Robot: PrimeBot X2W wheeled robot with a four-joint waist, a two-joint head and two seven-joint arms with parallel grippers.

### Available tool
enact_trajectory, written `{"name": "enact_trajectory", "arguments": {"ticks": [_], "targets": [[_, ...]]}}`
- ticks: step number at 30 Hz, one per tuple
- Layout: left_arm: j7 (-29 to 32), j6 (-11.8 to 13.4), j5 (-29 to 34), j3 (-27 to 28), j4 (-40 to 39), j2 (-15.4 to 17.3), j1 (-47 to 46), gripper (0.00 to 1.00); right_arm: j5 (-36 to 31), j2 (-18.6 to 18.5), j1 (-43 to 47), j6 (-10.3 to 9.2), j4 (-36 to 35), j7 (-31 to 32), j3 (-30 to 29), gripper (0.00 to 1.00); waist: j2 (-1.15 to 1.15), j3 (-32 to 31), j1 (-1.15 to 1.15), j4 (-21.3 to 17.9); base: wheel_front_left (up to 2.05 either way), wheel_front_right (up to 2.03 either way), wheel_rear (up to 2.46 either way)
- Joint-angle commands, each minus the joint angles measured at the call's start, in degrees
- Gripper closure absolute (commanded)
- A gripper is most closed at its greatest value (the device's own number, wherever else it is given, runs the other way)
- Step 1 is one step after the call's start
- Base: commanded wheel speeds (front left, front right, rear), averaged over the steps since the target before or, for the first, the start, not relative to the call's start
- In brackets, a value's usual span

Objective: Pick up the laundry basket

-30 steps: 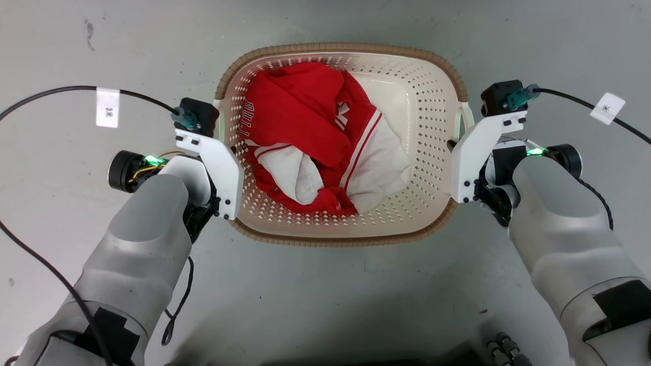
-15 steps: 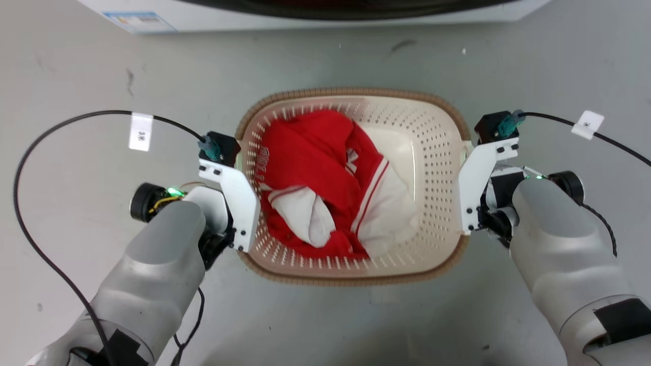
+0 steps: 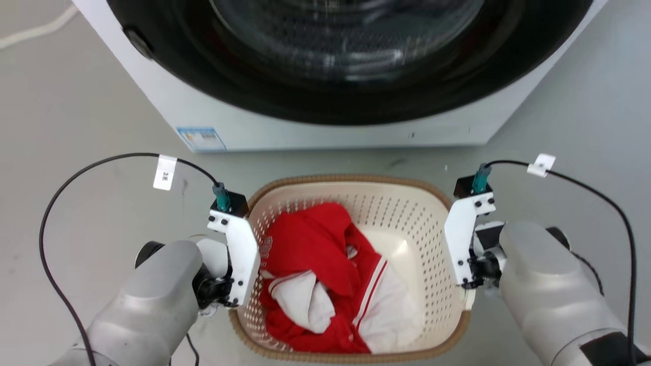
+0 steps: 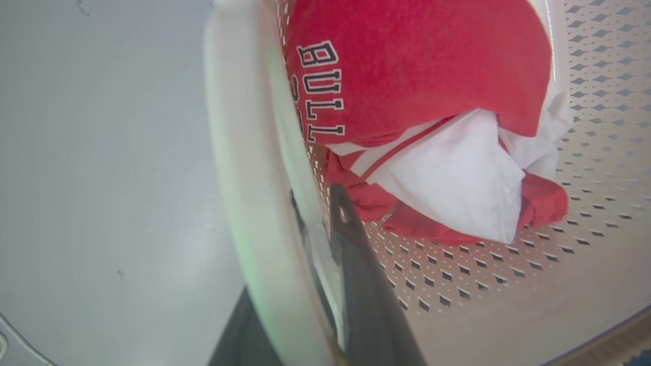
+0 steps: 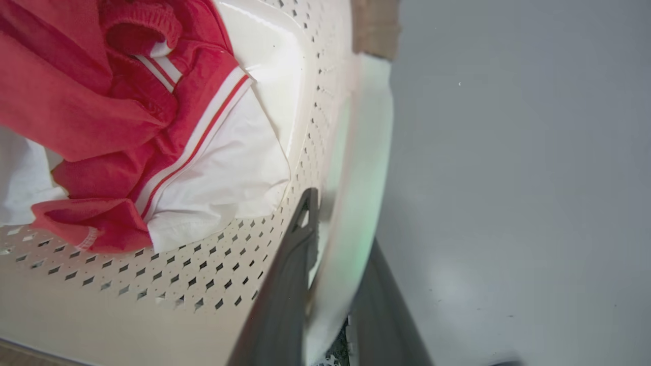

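**Status: lift phase.**

1. Change observed: across the last second the whole head view has shifted. It showed bare floor around the basket, and the washing machine [image 3: 325, 137] now takes the upper half (this is a camera move, not travel of the machine).
2. Unchanged: the laundry basket [image 3: 351, 179] keeps the same place between the two arms. The red and white garment [image 3: 315, 254] lies in the same folds inside it.
3. Left gripper [image 4: 305, 284]: its fingers [image 4: 356, 284] are clenched across the basket's white side handle [image 4: 244, 178], one inside the perforated wall and one outside.
4. Right gripper [image 5: 338, 284]: its fingers [image 5: 290, 274] grasp the opposite handle [image 5: 366, 152] in the same way.
5. Location: the basket hangs level between both grippers, just in front of the washing machine, over the grey floor [image 3: 76, 127]. Whether its base has left the floor cannot be told.

Assessment: the body is probably rising with both grips secure, so the pick-up looks nearly complete. Uneven arm travel would tilt the load.
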Motion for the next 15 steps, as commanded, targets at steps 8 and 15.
{"name": "enact_trajectory", "arguments": {"ticks": [8,15], "targets": [[6.6,-0.1,-3.6,-5.0,-2.5,4.1,1.5,1.0,4.7,-1.8,3.2,-0.26,-1.4,7.1,4.9,1.0,0.0,-14.6,0.01,0.2,0.0,0.0,0.0],[10.0,-0.2,-6.7,-8.0,-2.7,4.7,3.4,1.0,6.6,-1.8,3.7,-0.25,-1.4,9.9,6.6,1.0,0.0,-20.3,0.01,0.2,0.0,0.0,0.0]]}}
